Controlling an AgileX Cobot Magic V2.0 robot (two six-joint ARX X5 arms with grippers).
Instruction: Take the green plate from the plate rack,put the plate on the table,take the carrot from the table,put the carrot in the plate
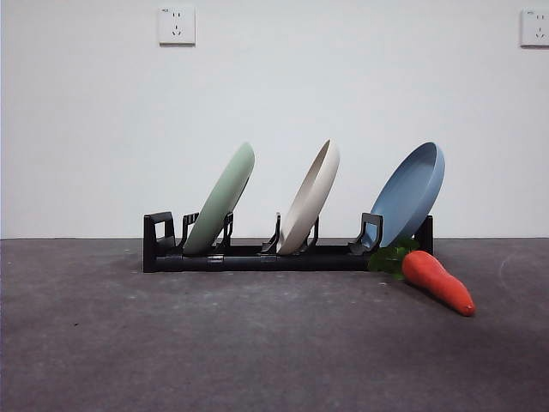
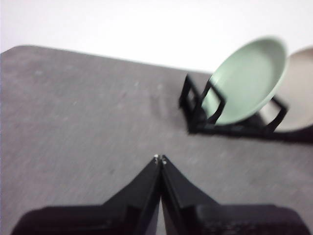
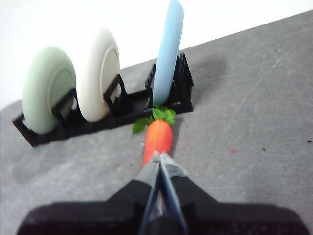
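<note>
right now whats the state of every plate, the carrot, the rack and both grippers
green plate: leaning in the rack's end slot
beige plate: leaning in the middle slot
blue plate: leaning in the other end slot
carrot: lying on the table, leaves by the rack's blue-plate end
rack: holds all three plates
left gripper: shut, empty, short of the rack
right gripper: shut, empty, fingers pointing at the carrot

Lab-like test bench: bare white wall (image 1: 274, 103), wall sockets (image 1: 176, 26), grey table (image 1: 214, 343)

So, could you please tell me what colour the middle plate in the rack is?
The middle plate is beige, seen best in the front view.
</note>
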